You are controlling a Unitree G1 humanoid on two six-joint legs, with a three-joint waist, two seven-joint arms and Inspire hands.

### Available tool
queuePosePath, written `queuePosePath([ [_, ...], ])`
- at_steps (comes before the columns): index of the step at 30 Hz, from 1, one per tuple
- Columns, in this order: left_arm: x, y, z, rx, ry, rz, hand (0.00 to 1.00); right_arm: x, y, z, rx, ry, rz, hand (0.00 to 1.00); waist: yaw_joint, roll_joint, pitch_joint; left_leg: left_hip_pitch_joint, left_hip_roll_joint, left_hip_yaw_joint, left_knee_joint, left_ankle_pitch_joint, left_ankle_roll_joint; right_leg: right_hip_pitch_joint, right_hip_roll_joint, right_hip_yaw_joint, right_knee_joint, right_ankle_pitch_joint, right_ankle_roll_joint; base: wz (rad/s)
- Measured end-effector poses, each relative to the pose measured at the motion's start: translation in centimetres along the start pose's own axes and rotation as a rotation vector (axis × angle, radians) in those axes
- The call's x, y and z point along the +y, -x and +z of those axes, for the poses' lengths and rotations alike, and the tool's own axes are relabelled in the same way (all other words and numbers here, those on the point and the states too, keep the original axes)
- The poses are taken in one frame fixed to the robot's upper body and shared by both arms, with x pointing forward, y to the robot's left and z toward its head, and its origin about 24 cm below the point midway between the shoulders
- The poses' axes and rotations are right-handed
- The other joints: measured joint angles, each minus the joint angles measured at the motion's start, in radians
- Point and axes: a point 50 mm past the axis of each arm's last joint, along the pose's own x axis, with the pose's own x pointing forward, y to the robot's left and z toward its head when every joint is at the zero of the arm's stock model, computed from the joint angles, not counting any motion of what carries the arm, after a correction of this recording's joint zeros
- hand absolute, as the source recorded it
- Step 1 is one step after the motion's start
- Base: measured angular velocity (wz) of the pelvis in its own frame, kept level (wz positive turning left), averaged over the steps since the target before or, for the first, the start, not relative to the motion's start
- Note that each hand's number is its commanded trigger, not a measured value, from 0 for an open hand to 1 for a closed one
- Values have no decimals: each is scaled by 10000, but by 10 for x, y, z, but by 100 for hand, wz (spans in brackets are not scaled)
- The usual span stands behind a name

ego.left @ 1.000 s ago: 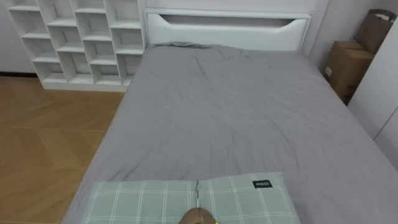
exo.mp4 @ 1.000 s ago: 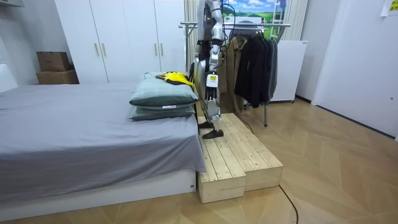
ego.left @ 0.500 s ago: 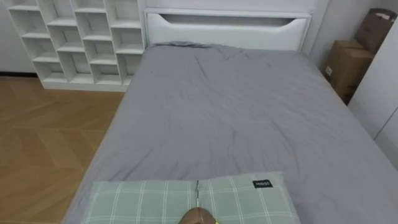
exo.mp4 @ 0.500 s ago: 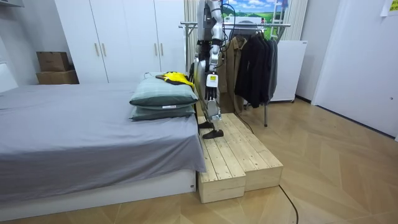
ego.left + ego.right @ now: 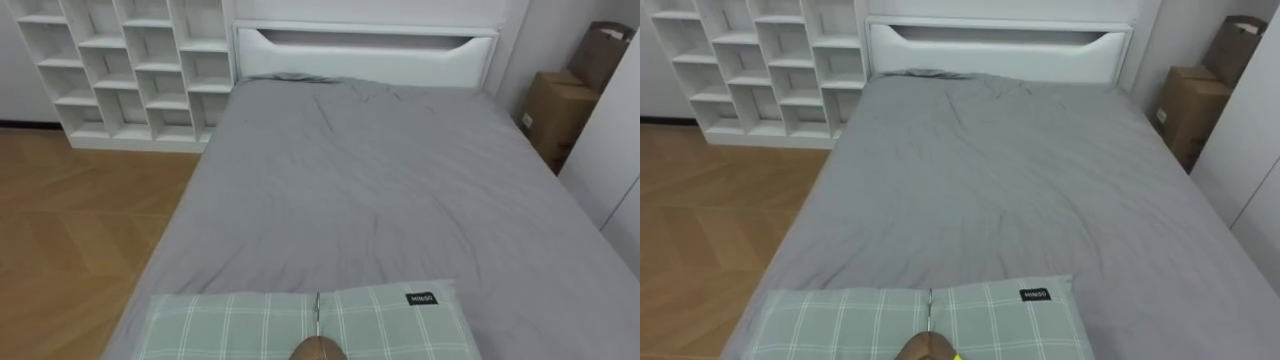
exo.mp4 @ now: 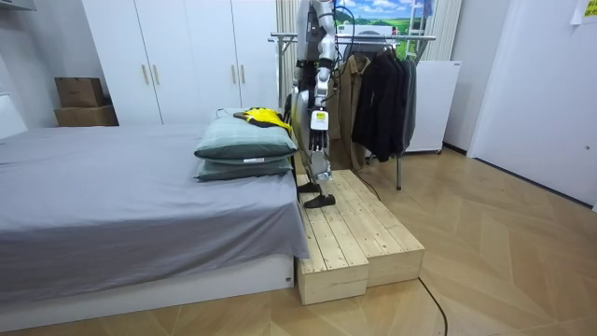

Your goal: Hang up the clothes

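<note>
A yellow garment lies on top of two stacked green checked pillows at the near end of the bed. In the eye views the brown top of a wooden hanger and its thin metal hook lie on the upper pillow, at the bottom edge. I stand upright on a wooden platform between the pillows and a clothes rack, facing along the bed. My left hand hangs at my side, apart from the garment.
The grey bed stretches ahead to a white headboard. White cube shelves stand at the far left, cardboard boxes at the far right. Dark jackets hang on the rack behind me. White wardrobes line the wall.
The eye view has shifted slightly, so the hanger's top sits lower in the picture. Nothing on the bed has moved, and my arm hangs as before.
</note>
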Motion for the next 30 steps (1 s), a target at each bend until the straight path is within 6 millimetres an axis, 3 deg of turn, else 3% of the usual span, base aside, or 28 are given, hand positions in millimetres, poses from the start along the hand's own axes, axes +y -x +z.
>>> queuePosePath([
  [9, 22, 0, 13, -496, -200, 1913, 0, -2, 0, 0, 16, 113, -108, 0, -30, -58, 5, 190, -12, -43, -28, 1, -1, 203, -2, -19, -27, -30, 14, 0],
  [18, 43, 3, 35, -1421, -198, 3830, 0, -9, 2, 3, -73, 275, -345, 0, -63, 96, -29, 163, -10, -119, -41, 2, 1, 185, -13, -75, -19, -31, 15, 1],
  [30, 63, 22, 96, -4292, 444, 5865, 0, -15, 4, 10, -309, 679, -471, 0, -151, 409, -62, 147, -22, -147, -57, 4, 4, 168, -22, -104, 1, -30, 15, 0],
])
